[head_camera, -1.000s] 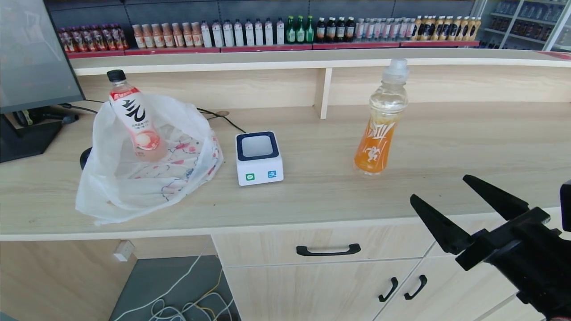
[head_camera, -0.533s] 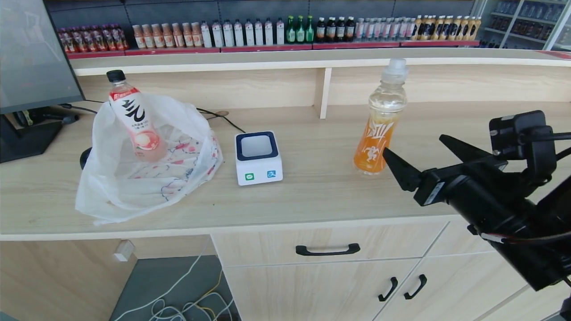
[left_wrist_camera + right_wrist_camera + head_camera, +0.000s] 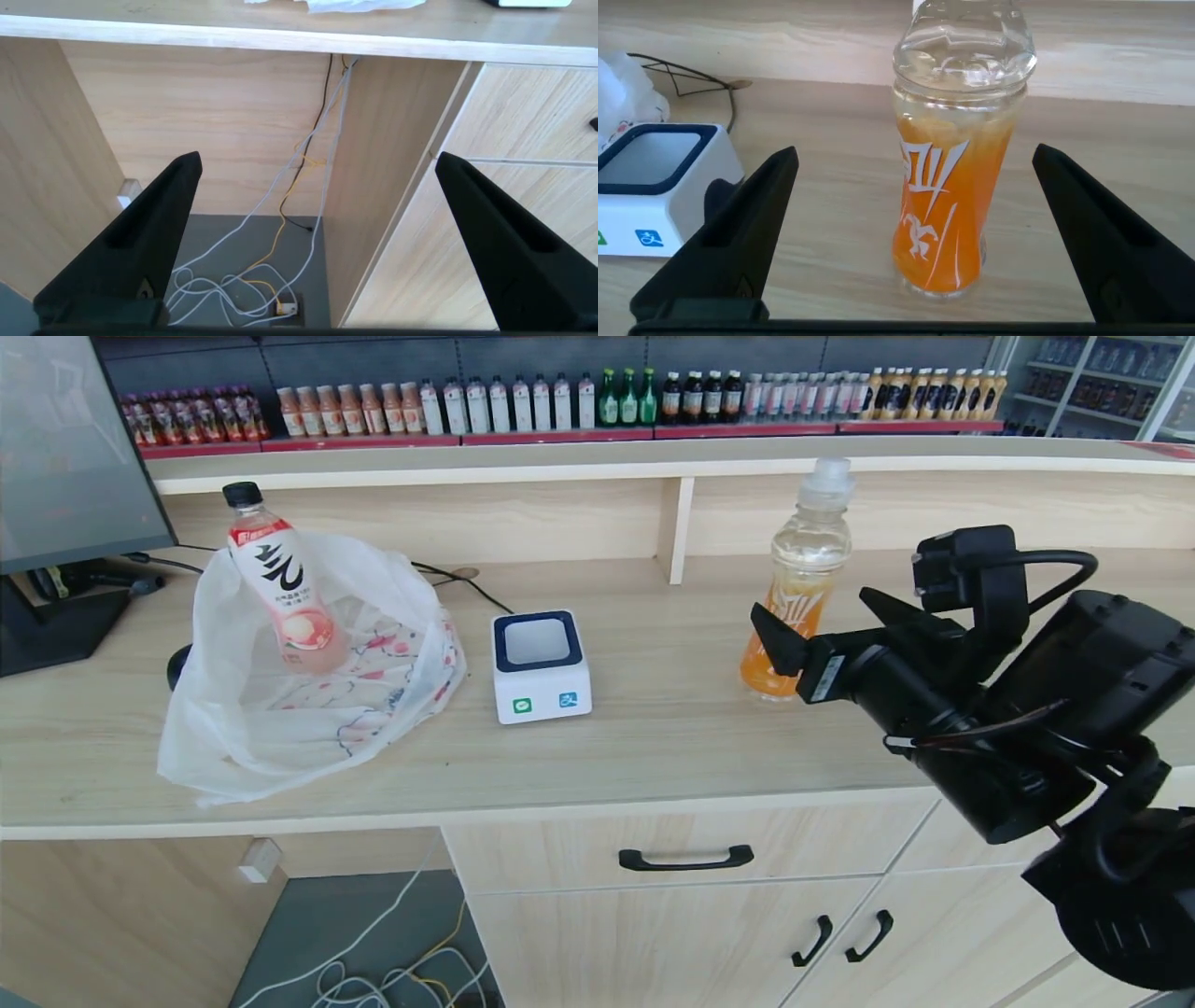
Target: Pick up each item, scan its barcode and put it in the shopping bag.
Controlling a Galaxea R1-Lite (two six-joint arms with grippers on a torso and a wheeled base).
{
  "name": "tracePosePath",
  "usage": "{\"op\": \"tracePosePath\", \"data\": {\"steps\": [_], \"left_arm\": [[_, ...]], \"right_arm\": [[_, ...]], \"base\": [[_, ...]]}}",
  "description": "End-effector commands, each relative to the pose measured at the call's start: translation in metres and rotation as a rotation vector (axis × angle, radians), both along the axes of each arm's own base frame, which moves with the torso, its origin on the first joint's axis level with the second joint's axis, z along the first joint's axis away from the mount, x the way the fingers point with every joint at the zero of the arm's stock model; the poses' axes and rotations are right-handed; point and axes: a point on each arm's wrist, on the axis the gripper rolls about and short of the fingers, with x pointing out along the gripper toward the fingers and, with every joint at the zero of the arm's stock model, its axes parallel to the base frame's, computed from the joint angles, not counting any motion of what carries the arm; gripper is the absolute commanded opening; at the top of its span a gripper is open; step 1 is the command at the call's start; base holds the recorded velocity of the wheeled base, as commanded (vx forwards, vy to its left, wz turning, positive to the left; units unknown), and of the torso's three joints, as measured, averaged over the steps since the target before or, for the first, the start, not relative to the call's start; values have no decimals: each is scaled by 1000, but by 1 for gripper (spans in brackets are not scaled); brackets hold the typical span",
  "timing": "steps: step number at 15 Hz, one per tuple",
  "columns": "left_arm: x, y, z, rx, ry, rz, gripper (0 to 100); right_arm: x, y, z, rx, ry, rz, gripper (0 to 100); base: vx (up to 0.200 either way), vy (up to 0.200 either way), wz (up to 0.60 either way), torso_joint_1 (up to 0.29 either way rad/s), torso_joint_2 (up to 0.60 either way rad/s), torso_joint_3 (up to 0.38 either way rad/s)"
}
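Bottle of clear plastic, orange drink, pale cap (image 3: 792, 616), is being supported upright on the pale wooden desk (image 3: 653, 737), long axis vertical, just ahead of the right tool (image 3: 914, 151), fingers being held apart and framing it. Left tool (image 3: 313, 161), also apart, is being held below desk level.

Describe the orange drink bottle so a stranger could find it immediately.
Start at the wooden counter and find the white scanner box near its middle. To the robot's right of it stands the orange drink bottle, upright on bare wood. Unlike the pink bottle in the shopping bag, it has a clear neck, pale cap and orange liquid.
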Motion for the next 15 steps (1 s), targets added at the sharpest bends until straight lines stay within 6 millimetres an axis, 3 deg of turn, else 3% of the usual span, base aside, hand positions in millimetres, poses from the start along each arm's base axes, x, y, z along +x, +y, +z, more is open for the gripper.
{"op": "tracePosePath", "data": {"steps": [1,15], "left_arm": [[0,0,0,0,-1,1,100],[0,0,0,0,-1,1,100]], "right_arm": [[17,1,-8,-1,20,-21,100],[65,-6,-8,37,-6,-58,100]], "base": [[0,0,0,0,0,0],[0,0,0,0,0,0]]}}
